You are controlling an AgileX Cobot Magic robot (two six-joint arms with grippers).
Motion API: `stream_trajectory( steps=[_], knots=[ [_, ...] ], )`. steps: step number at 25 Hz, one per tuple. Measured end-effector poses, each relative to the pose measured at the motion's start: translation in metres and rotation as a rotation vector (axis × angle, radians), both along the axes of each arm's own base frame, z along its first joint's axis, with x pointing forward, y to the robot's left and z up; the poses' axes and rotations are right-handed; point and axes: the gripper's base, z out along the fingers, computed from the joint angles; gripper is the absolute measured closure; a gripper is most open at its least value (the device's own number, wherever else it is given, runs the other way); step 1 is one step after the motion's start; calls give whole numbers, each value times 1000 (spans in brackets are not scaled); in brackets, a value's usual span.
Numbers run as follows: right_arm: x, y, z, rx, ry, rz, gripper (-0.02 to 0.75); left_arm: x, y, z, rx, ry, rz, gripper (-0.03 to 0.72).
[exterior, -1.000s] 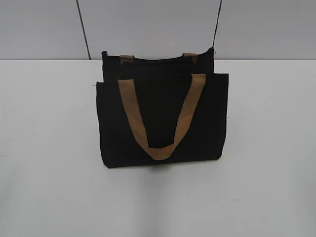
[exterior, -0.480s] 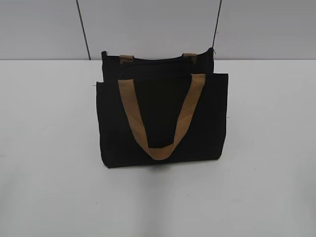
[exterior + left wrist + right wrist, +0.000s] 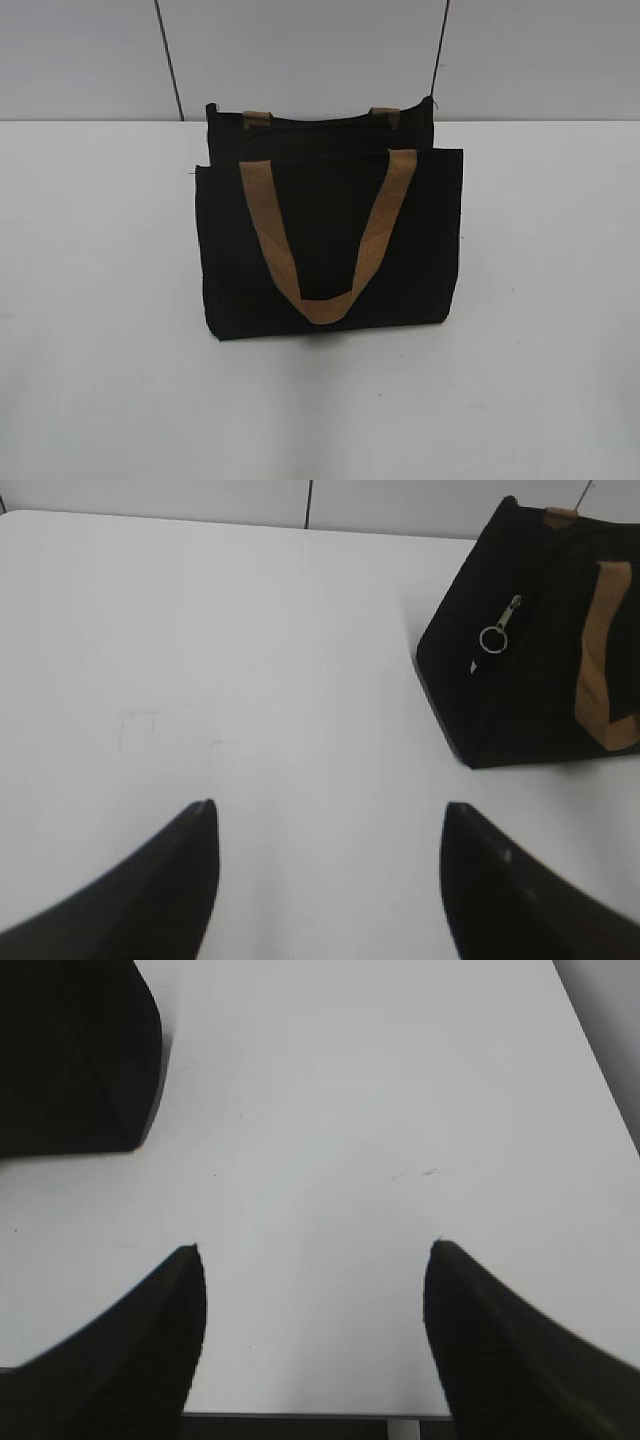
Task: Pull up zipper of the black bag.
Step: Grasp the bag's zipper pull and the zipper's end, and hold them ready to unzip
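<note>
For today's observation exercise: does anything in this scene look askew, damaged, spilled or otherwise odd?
Nothing stands out. The bag stands upright on the table, one handle hanging down its front. The zipper pull hangs on its end panel. Both claws, left and right, are open over bare table, clear of the bag.

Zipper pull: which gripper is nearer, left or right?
Left, judging by the wrist views. The left gripper is open over bare table with the zipper pull ahead to its right on the black bag. The right gripper, also open, sees only a bag corner.
</note>
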Motion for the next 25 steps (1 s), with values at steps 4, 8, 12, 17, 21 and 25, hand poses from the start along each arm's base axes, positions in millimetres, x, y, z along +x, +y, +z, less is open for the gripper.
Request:
stream_trajectory(
  steps=[4, 8, 12, 17, 21, 25],
  knots=[
    [0, 0, 0, 0, 0, 0, 211, 0, 0, 0, 0, 0, 0, 167],
    [0, 0, 0, 0, 0, 0, 211, 0, 0, 0, 4, 0, 3, 84],
    [0, 0, 0, 0, 0, 0, 211, 0, 3, 0, 10, 0, 28, 7],
    [0, 0, 0, 0, 0, 0, 211, 1, 6, 6, 34, -55, 56, 4],
    [0, 0, 0, 0, 0, 0, 211, 14, 10, 38, 73, -281, 101, 29],
    [0, 0, 0, 0, 0, 0, 211, 52, 9, 58, 139, -372, 112, 76]
  ],
)
